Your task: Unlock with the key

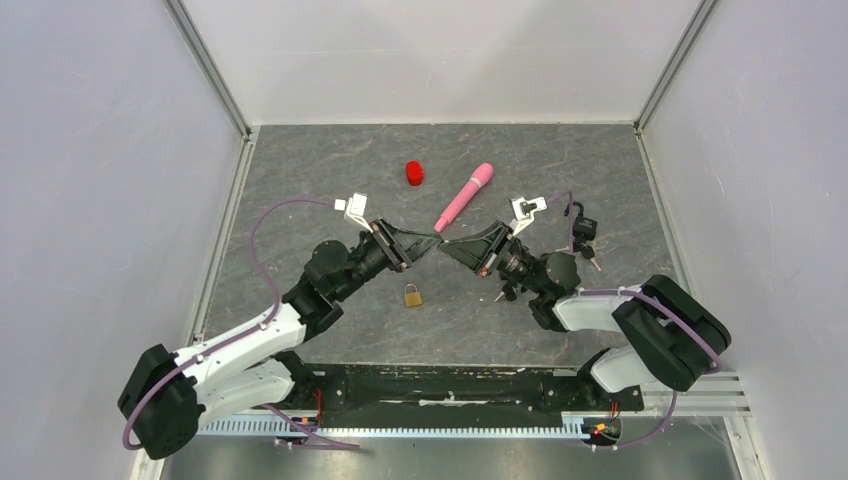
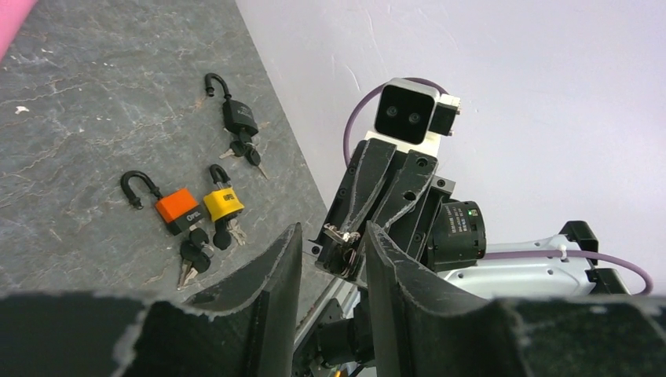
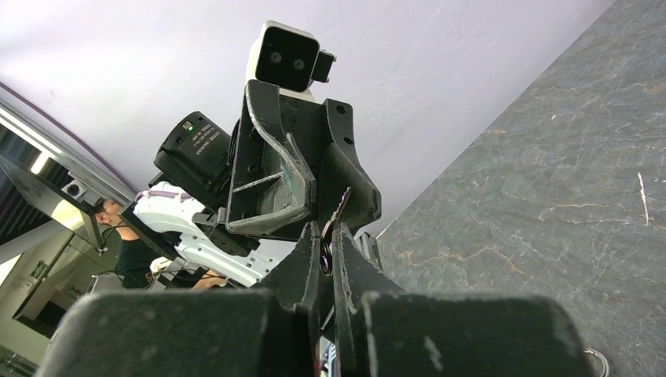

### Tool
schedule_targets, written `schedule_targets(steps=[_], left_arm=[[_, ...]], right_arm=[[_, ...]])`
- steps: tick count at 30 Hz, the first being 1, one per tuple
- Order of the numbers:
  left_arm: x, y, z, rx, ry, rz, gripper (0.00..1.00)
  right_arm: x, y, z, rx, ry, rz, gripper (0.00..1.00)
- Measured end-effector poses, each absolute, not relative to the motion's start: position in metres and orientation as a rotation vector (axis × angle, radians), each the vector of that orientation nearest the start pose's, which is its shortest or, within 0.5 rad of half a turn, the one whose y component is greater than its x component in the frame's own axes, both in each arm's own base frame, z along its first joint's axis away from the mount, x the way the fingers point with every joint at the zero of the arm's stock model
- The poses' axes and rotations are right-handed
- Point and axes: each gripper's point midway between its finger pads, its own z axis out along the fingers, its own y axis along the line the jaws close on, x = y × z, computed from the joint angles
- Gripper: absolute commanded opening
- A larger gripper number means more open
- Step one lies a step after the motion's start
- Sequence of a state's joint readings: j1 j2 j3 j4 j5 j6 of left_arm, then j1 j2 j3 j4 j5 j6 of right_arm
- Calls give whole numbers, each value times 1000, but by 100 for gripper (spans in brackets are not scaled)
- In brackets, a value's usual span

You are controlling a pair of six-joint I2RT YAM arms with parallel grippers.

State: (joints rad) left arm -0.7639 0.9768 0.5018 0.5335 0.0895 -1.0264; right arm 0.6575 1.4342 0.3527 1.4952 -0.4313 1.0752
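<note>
Nearest the arm bases, the small brass padlock (image 1: 412, 296) lies flat and unheld on the grey stone-patterned table (image 1: 300, 180). Just beyond it, the right gripper (image 3: 325, 245) is pinched tight on the small silver key (image 3: 341, 210), offering it toward the left gripper (image 2: 331, 243), whose fingers stand apart, apparently for a handover. Farther back lie a pink cylindrical wand (image 1: 463, 197) and a red cap (image 1: 414, 173), both uninvolved.

Bright, even, diffuse light from above; faint soft shadows on table (image 1: 620, 180). Overhead view sharp; wrist views blurred at near fingers (image 2: 259, 298).
</note>
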Motion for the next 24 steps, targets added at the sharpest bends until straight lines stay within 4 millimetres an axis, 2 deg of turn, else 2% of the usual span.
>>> schedule_targets(steps=[12,17,19,21,24], left_arm=[[224,-295,273,-130,1679,-1507,30],[224,-297,274,-130,1672,-1514,22],[224,-297,275,-133,1668,-1518,15],[225,-297,275,-136,1668,-1517,4],[225,-297,276,-140,1664,-1516,2]], right_arm=[[220,305,259,-158,1384,1743,0],[219,305,260,-158,1384,1746,0],[219,305,260,-162,1382,1748,0],[218,305,261,-166,1380,1752,0],[217,305,262,-172,1378,1757,2]])
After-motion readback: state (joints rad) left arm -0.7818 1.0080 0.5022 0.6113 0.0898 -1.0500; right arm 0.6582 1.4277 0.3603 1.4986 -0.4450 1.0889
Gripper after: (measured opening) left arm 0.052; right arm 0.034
